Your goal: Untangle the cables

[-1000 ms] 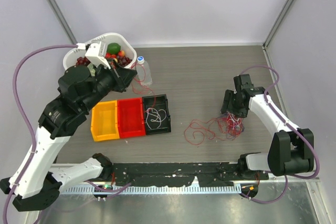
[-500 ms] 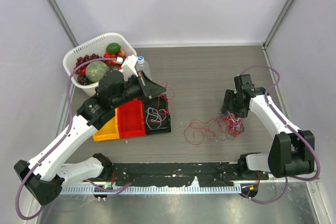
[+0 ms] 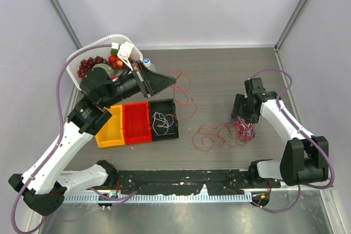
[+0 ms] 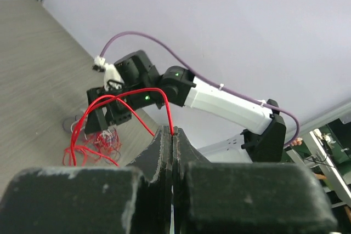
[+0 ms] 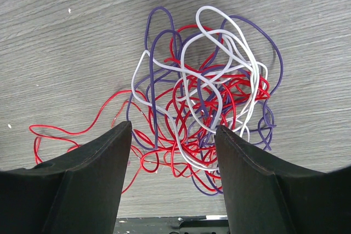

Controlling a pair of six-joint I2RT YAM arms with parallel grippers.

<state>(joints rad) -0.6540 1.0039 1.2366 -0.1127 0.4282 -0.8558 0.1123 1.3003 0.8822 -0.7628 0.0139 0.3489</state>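
Observation:
A tangle of red, white and purple cables (image 3: 241,130) lies on the table at the right, with loose red strands (image 3: 205,138) trailing left. My right gripper (image 3: 245,117) hangs open just above the tangle; in the right wrist view its fingers (image 5: 173,130) straddle the tangle (image 5: 208,97) without gripping it. My left gripper (image 3: 173,82) is raised over the table's middle, shut on one red cable (image 3: 189,102) that dangles in loops below it. In the left wrist view the jaws (image 4: 173,132) pinch that red cable (image 4: 159,94).
A black bin (image 3: 171,105) holding a white cable, a red bin (image 3: 136,124) and a yellow bin (image 3: 108,127) stand in a row at the left. A white basket (image 3: 74,58) of fruit stands at the back left, with a bottle (image 3: 149,67) beside it.
My left arm has swung from the basket over the bins and towards the middle, carrying the red cable along. The right arm and the tangle have not moved.

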